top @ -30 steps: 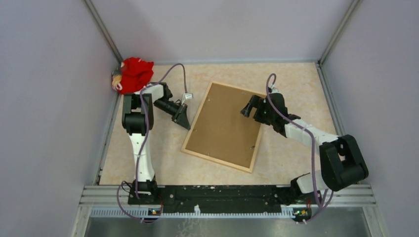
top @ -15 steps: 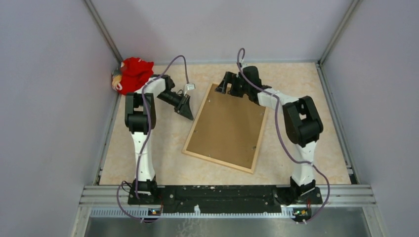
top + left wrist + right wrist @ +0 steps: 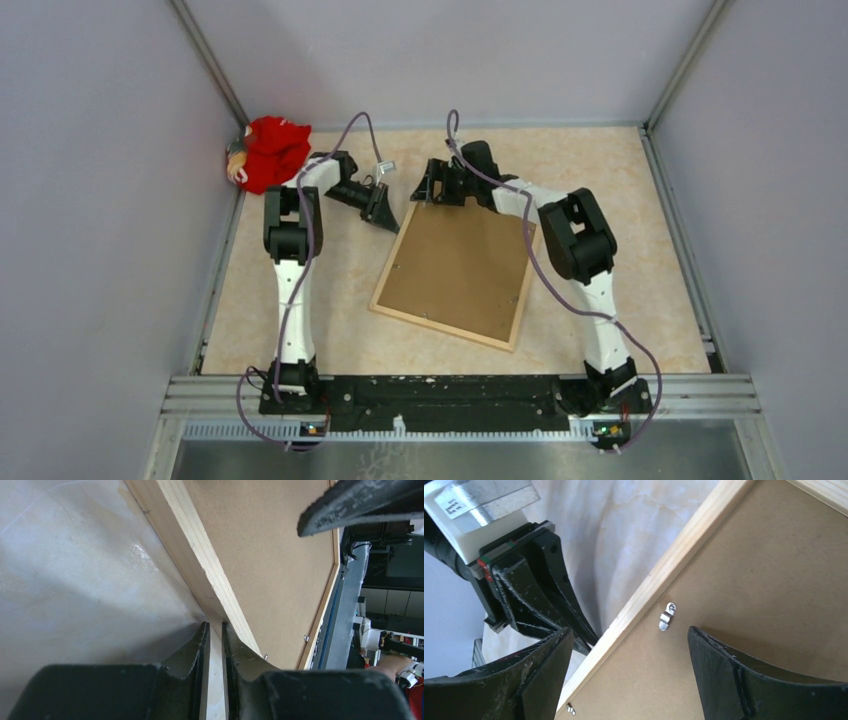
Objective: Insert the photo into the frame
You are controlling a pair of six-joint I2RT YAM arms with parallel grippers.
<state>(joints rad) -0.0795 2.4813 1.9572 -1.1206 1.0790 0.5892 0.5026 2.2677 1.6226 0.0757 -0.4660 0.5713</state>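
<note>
Tucked in the upper left corner of the overhead view is a red cloth bundle [image 3: 272, 150]. Just right of it the left gripper [image 3: 384, 212] points down at the outer side of the frame [image 3: 440, 326], near its far left corner. Its fingers are drawn almost together with only a thin slit between them, and I cannot tell whether they nip the wood. Next along, the right gripper [image 3: 425, 192] sits over that same far corner with its fingers spread wide. One is outside the pale wooden rail and the other is above the brown backing board [image 3: 455, 265], beside a small metal clip [image 3: 667, 616]. The frame lies back side up, skewed, in the middle of the marbled table [image 3: 620, 260].
</note>
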